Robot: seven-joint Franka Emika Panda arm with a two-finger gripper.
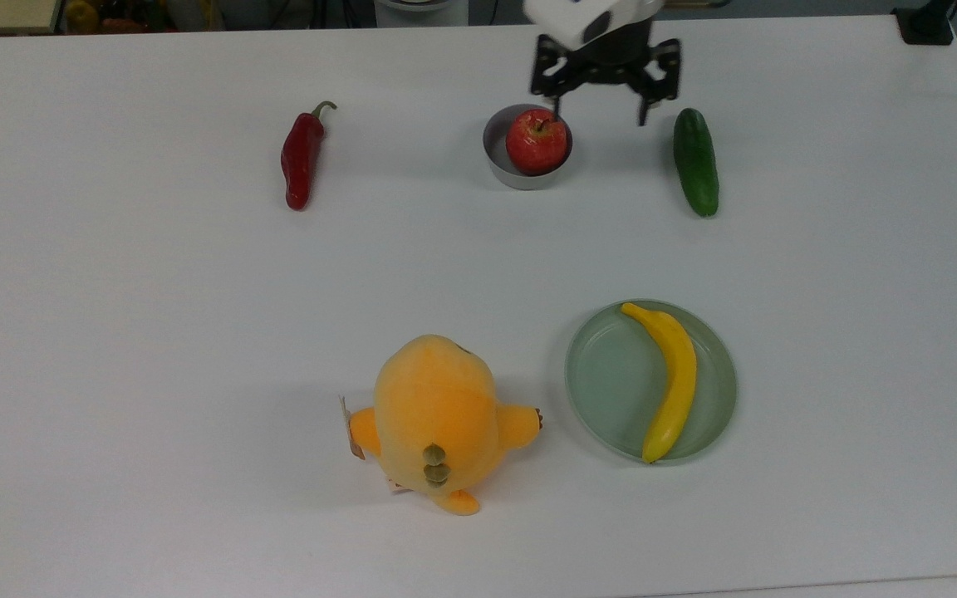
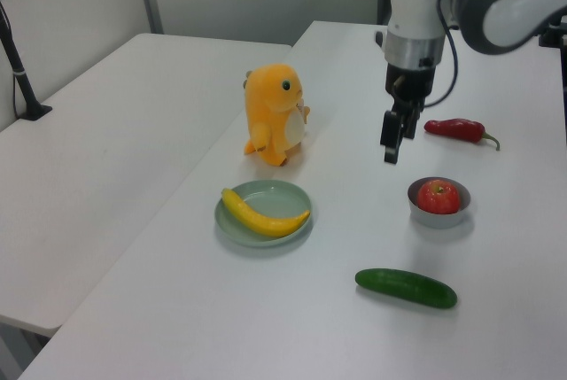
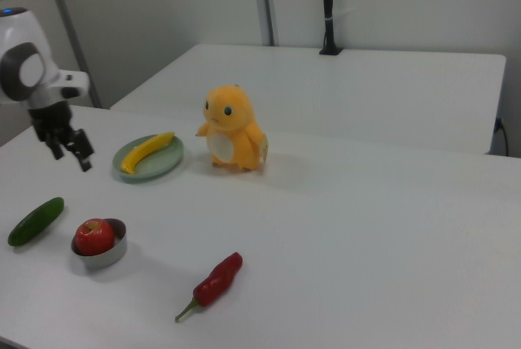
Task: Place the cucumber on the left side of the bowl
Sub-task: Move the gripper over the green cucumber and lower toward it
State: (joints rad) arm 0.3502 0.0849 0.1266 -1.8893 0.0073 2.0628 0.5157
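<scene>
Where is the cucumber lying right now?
In the top view the cucumber lies on the table at the bowl's right, with the open gripper hovering between them.

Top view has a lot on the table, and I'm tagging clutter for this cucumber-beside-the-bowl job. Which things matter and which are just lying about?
Belongs to the job:
- cucumber, lying on the table
- bowl, grey metal
- gripper, open, between bowl and cucumber in the top view

Just lying about:
- apple in the bowl
- chili pepper
- banana on the green plate
- orange plush toy

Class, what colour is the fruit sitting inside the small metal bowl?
Red, with a few paler flecks: the apple in the bowl, clearest in the top view.
</scene>
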